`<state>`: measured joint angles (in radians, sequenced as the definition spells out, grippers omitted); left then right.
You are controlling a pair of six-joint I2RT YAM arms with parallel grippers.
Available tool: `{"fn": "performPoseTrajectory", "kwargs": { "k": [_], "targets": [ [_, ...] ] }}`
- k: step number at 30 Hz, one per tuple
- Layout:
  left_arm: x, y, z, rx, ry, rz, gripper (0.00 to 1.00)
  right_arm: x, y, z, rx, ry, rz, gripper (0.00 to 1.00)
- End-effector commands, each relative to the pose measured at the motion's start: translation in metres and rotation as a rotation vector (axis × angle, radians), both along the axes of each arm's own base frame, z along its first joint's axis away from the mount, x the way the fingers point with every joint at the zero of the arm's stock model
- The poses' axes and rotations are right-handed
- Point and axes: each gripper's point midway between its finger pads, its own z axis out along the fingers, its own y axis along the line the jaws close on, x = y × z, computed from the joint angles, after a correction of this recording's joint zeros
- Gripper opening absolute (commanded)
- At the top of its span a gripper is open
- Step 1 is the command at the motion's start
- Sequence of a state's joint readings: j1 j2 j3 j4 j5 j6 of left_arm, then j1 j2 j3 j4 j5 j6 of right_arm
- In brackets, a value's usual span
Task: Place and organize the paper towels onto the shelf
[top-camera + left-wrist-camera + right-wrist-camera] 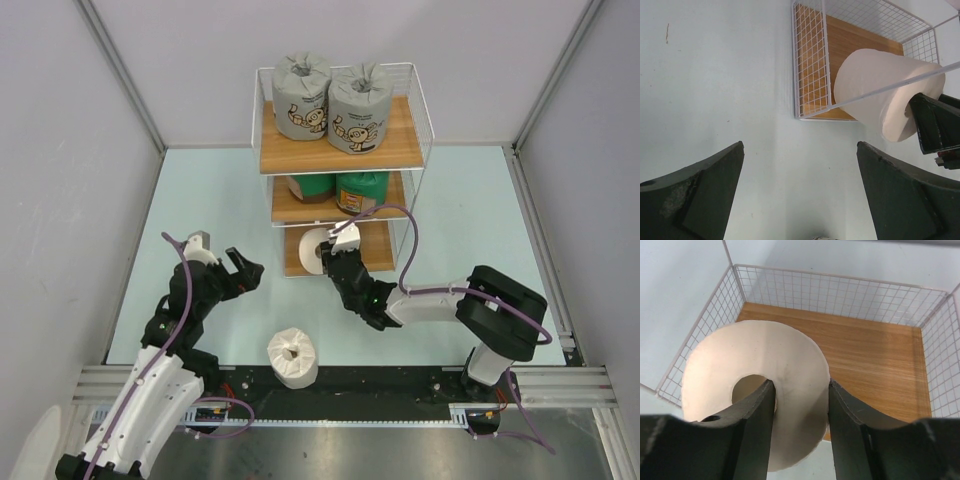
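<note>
**White roll at bottom tier**

The right gripper is opening around a white roll, one finger inside its hole, jaws about half apart, at the shelf's bottom tier, 7 o'clock corner. The left gripper gapes wide, empty. A second white roll stands on the table at 6 o'clock from the shelf.

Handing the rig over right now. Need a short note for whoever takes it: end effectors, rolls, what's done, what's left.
Left end effector: open, empty, over the table left of the shelf.
Right end effector: opening around a white roll, one finger in its hole, at the front left of the bottom tier.
Done: two grey rolls on the top tier, two green rolls on the middle tier.
Left: release this roll inside the bottom tier, then shelve the second white roll, standing on the table near the arm bases.
</note>
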<state>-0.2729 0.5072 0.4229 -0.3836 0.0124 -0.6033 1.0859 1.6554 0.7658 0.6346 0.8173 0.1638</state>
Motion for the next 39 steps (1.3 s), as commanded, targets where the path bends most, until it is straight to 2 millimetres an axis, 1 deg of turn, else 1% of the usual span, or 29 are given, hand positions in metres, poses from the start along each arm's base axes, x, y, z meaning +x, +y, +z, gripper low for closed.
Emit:
{"fn": "performPoseTrajectory", "kwargs": {
  "k": [1, 7, 9, 13, 17, 18, 20, 21, 23, 25, 26, 27, 28, 29, 30, 31, 32, 33, 34, 35, 36, 38, 39],
  "targets": [
    [0.0, -0.004, 0.004, -0.026, -0.018, -0.008, 1.0, 0.006, 0.019, 0.019, 0.082, -0.019, 0.022, 0.53],
    [0.0, -0.004, 0.005, -0.027, -0.017, -0.009, 1.0, 0.006, 0.019, 0.021, 0.077, -0.016, 0.026, 0.65],
    [0.0, -0.004, 0.005, -0.028, -0.019, -0.008, 1.0, 0.005, 0.018, 0.02, 0.071, -0.013, 0.028, 0.66],
    [0.0, -0.004, 0.004, -0.026, -0.015, -0.009, 1.0, 0.003, 0.019, 0.025, 0.074, -0.02, 0.034, 0.67],
    [0.0, -0.004, 0.005, -0.027, -0.016, -0.009, 1.0, -0.003, 0.019, 0.041, 0.077, -0.044, 0.049, 0.68],
    [0.0, -0.004, 0.005, -0.027, -0.016, -0.009, 1.0, -0.006, 0.017, 0.05, 0.074, -0.057, 0.051, 0.68],
    [0.0, -0.004, 0.004, -0.026, -0.015, -0.009, 1.0, -0.013, 0.019, 0.058, 0.075, -0.066, 0.065, 0.68],
    [0.0, -0.004, 0.005, -0.027, -0.016, -0.009, 1.0, -0.016, 0.018, 0.065, 0.08, -0.071, 0.07, 0.68],
    [0.0, -0.004, 0.004, -0.027, -0.016, -0.009, 1.0, -0.025, 0.02, 0.07, 0.071, -0.073, 0.091, 0.69],
    [0.0, -0.005, 0.005, -0.028, -0.017, -0.011, 1.0, -0.032, 0.017, 0.074, 0.061, -0.071, 0.095, 0.7],
    [0.0, -0.005, 0.004, -0.025, -0.013, -0.011, 1.0, -0.039, 0.021, 0.076, 0.057, -0.07, 0.113, 0.71],
    [0.0, -0.005, 0.004, -0.025, -0.013, -0.011, 1.0, -0.044, 0.02, 0.074, 0.037, -0.059, 0.12, 0.72],
    [0.0, -0.005, 0.004, -0.026, -0.015, -0.013, 1.0, -0.05, 0.019, 0.08, 0.04, -0.061, 0.127, 0.74],
    [0.0, -0.005, 0.004, -0.026, -0.013, -0.013, 1.0, -0.06, 0.022, 0.082, 0.051, -0.053, 0.152, 0.75],
    [0.0, -0.005, 0.004, -0.026, -0.013, -0.013, 1.0, -0.068, 0.023, 0.077, 0.025, -0.025, 0.187, 0.76],
    [0.0, -0.005, 0.004, -0.026, -0.014, -0.013, 1.0, -0.077, 0.023, 0.087, 0.05, -0.015, 0.225, 0.76],
    [0.0, -0.005, 0.004, -0.026, -0.015, -0.013, 1.0, -0.088, 0.028, 0.086, 0.088, 0.025, 0.267, 0.76],
    [0.0, -0.005, 0.004, -0.026, -0.015, -0.013, 1.0, -0.1, 0.03, 0.073, 0.063, 0.087, 0.327, 0.76],
    [0.0, -0.006, 0.004, -0.028, -0.016, -0.015, 1.0, -0.108, 0.031, 0.072, 0.083, 0.12, 0.354, 0.76],
    [0.0, -0.006, 0.004, -0.028, -0.012, -0.017, 1.0, -0.114, 0.033, 0.066, 0.096, 0.161, 0.369, 0.77],
    [0.0, -0.006, 0.003, -0.028, -0.011, -0.018, 1.0, -0.128, 0.036, 0.054, 0.062, 0.199, 0.408, 0.76],
    [0.0, -0.006, 0.004, -0.028, -0.012, -0.02, 1.0, -0.14, 0.039, 0.039, 0.024, 0.222, 0.42, 0.76],
    [0.0, -0.007, 0.003, -0.028, -0.011, -0.022, 1.0, -0.152, 0.044, 0.034, 0.015, 0.23, 0.447, 0.77]
  ]
}}
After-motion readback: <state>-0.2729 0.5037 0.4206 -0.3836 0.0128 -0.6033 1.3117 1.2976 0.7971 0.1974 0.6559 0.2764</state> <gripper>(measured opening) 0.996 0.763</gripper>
